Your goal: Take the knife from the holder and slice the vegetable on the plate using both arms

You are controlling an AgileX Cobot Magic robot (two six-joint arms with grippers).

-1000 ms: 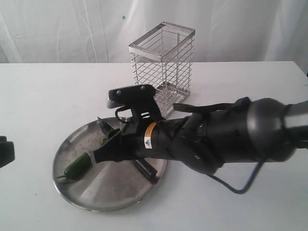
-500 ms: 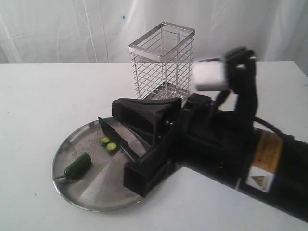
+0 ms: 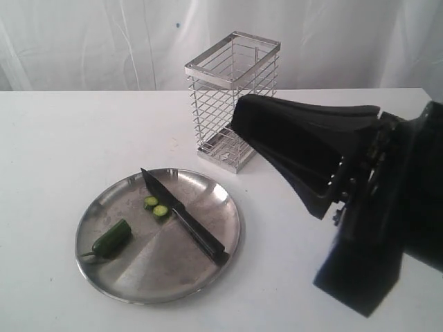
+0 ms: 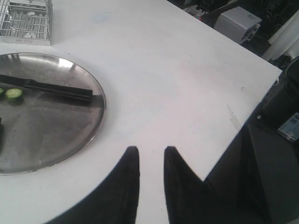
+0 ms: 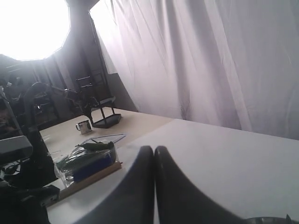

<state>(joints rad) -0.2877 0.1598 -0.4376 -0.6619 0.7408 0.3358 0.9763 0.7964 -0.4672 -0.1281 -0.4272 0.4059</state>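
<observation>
The knife (image 3: 181, 214) lies loose across the plate (image 3: 152, 271), with its blade toward the back left. Two pale-green slices (image 3: 156, 206) sit beside the blade. The remaining dark green chili (image 3: 112, 238) rests near the plate's left rim. My right arm (image 3: 387, 200) looms close at the right, off the plate. In its wrist view the right gripper (image 5: 154, 149) is shut and empty, pointing at a curtain. My left gripper (image 4: 150, 151) hovers open over bare table beside the plate (image 4: 96, 119), where the knife handle (image 4: 60, 91) and a slice (image 4: 14, 93) show.
The wire holder stands empty behind the plate. The table edge (image 4: 233, 135) runs close to the left gripper, with a white box (image 4: 238, 23) beyond it. A side bench holds a plastic-wrapped bundle (image 5: 86, 158) and a metal cup (image 5: 83, 126).
The right arm has drawn back from over the plate toward the right foreground. The knife now lies free on the plate with two slices uncovered beside it.
</observation>
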